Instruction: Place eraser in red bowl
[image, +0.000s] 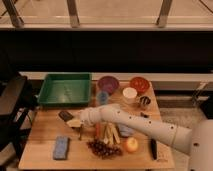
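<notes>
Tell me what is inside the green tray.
The green tray shows only its bare green floor; nothing visible lies in it. The arm does not cover it: the pincer sits in front of it, by the eraser.

A light wooden rectangular table is set in a pretty dim room. Behind it, a pale horizontal ledge can be seen running along a dark wall panel. Higher up, a bright glazed strip with grey metal posts is visible. A dark chair-like frame is parked at the left, and greyish floor is seen at the right.

The claw is held low over the table's left-centre part.
</notes>
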